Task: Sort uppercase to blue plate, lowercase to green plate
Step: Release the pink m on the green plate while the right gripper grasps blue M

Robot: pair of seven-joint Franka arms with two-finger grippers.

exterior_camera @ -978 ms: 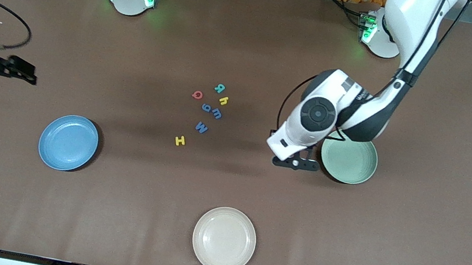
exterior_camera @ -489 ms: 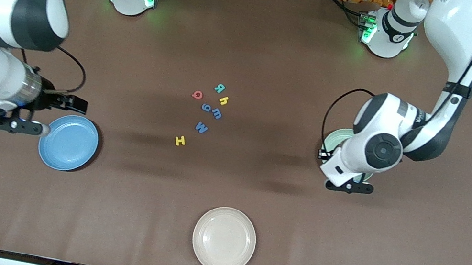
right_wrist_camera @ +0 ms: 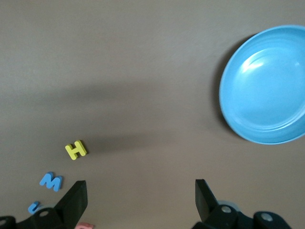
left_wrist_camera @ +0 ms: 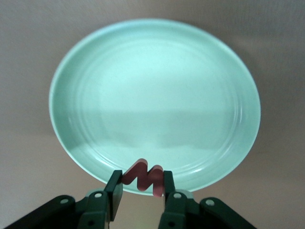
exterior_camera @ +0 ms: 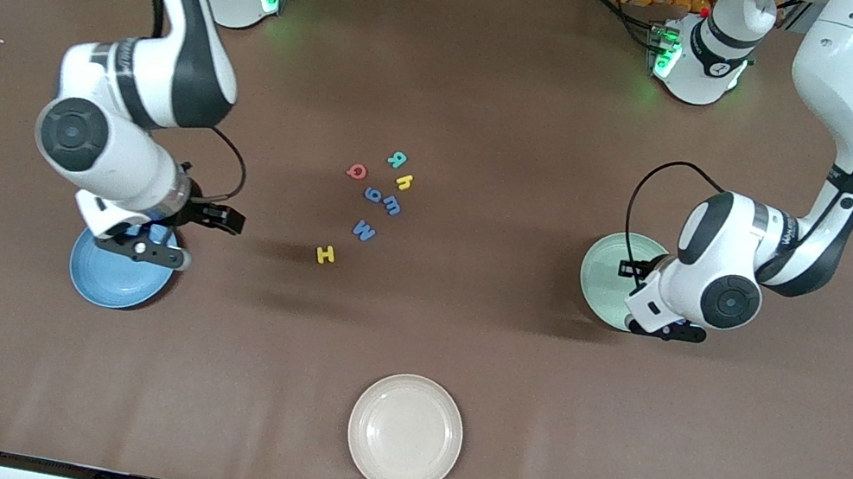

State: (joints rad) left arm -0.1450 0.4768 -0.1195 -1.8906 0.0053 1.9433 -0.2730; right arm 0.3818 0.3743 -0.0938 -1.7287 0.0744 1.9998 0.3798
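Note:
My left gripper is shut on the red lowercase w and hangs over the rim of the green plate. In the front view that gripper is at the green plate's edge and the w is hidden under the wrist. My right gripper is open and empty above the brown table beside the blue plate; in the front view it overlaps the blue plate. Mid-table lie teal R, red Q, yellow h, blue g, blue m, blue M and yellow H.
A cream plate sits near the table's front edge, nearer to the front camera than the letters. Both arm bases stand along the table's back edge. The right wrist view also shows yellow H and blue M.
The right arm has swung in from its end of the table to above the blue plate. The left arm has carried the red w over the green plate. The lying letters have not moved.

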